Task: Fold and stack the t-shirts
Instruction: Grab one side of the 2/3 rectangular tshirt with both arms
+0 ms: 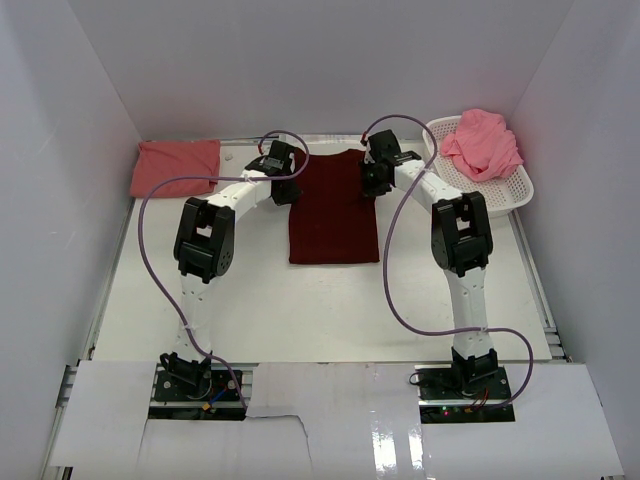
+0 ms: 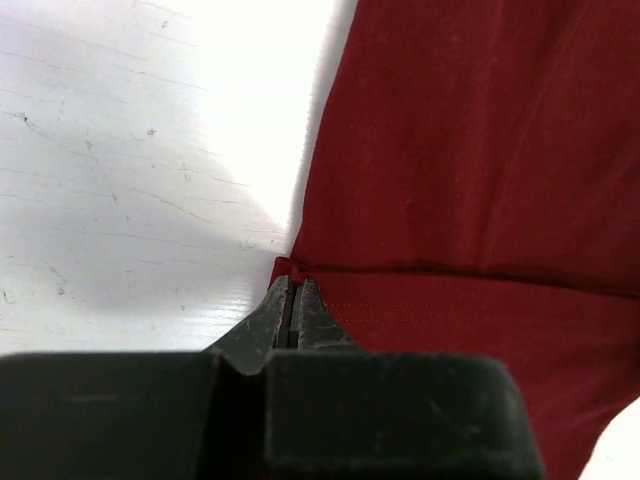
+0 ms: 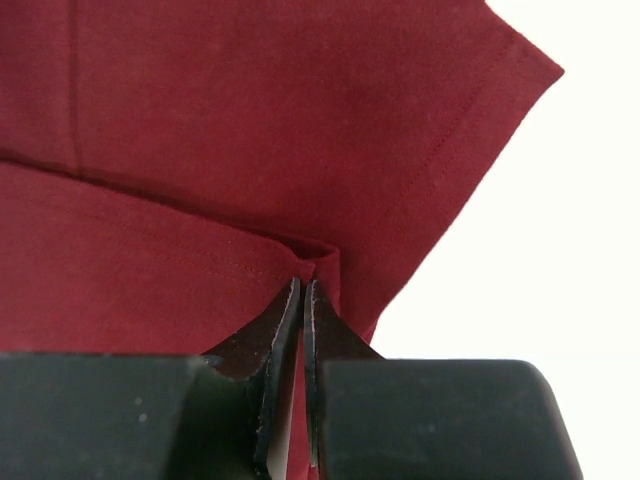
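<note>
A dark maroon t-shirt (image 1: 333, 210) lies flat in a long rectangle at the table's far middle. My left gripper (image 1: 287, 187) is shut on its upper left edge; the left wrist view shows the fingertips (image 2: 294, 282) pinching a small corner of the maroon t-shirt (image 2: 470, 150). My right gripper (image 1: 369, 185) is shut on the upper right edge, where the maroon t-shirt (image 3: 250, 130) bunches into a fold at the tips (image 3: 302, 283). A salmon t-shirt (image 1: 176, 167) lies folded at the far left. A lighter pink t-shirt (image 1: 483, 143) sits crumpled in the basket.
The white perforated basket (image 1: 515, 190) stands at the far right by the wall. White walls enclose the table on three sides. Purple cables loop from both arms over the table.
</note>
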You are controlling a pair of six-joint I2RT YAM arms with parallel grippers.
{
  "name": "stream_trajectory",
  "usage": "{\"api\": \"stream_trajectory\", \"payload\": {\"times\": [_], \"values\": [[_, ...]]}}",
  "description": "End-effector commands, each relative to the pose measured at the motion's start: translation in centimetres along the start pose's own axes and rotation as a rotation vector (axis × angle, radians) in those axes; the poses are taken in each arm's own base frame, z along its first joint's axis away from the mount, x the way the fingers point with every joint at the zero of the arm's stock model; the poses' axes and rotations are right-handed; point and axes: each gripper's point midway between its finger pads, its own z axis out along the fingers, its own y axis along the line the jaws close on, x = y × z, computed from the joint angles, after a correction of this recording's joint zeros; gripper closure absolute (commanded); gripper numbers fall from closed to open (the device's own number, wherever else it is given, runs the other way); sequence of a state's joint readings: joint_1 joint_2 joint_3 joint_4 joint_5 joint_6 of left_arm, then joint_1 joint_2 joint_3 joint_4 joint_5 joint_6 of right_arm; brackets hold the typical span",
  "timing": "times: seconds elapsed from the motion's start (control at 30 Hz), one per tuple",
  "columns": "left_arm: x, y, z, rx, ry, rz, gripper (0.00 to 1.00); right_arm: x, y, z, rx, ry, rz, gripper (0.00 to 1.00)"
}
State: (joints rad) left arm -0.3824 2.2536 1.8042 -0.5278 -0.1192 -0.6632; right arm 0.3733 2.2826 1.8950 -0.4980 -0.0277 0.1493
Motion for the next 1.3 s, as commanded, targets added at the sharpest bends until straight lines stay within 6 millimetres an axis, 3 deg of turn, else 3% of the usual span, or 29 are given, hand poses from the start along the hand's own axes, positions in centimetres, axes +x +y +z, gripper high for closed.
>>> {"api": "stream_trajectory", "payload": {"times": [0.0,0.2,0.4,0.77,1.07,1.1,1.13,1.17,1.2,1.27], "values": [[-3.6,-2.6,-3.8,0.085,-0.074,-0.015,1.00,-3.4,0.0,-4.5,0.012,-0.106,-0.003,0.92],[-4.4,-3.2,-5.0,0.107,-0.093,-0.013,1.00,-4.2,-0.1,-6.9,0.027,-0.144,-0.002,0.92],[-4.5,-3.6,-4.9,0.122,-0.088,-0.009,1.00,-3.7,-1.2,-7.0,0.065,-0.130,0.008,0.92],[-6.2,-5.4,-5.2,0.176,-0.118,0.010,1.00,-1.9,-2.5,-4.6,0.078,-0.073,0.022,0.92],[-2.7,-4.1,-1.1,0.156,-0.029,0.022,0.99,-1.2,-2.8,-2.0,0.071,-0.041,0.033,0.92],[-2.5,-4.0,-0.6,0.155,-0.023,0.026,0.97,-1.0,-2.8,-1.8,0.069,-0.035,0.036,0.90],[-2.5,-4.2,-0.5,0.159,-0.024,0.035,0.84,-0.7,-2.8,-1.4,0.070,-0.028,0.042,0.72],[-2.6,-4.1,-0.5,0.157,-0.026,0.039,0.84,-0.8,-2.9,-1.5,0.074,-0.030,0.045,0.72],[-2.7,-4.1,-0.5,0.154,-0.031,0.043,0.58,-0.8,-3.0,-1.5,0.080,-0.031,0.049,0.62],[-3.4,-4.0,-1.2,0.141,-0.052,0.044,0.32,-1.2,-3.0,-2.1,0.086,-0.044,0.050,0.59]]}}
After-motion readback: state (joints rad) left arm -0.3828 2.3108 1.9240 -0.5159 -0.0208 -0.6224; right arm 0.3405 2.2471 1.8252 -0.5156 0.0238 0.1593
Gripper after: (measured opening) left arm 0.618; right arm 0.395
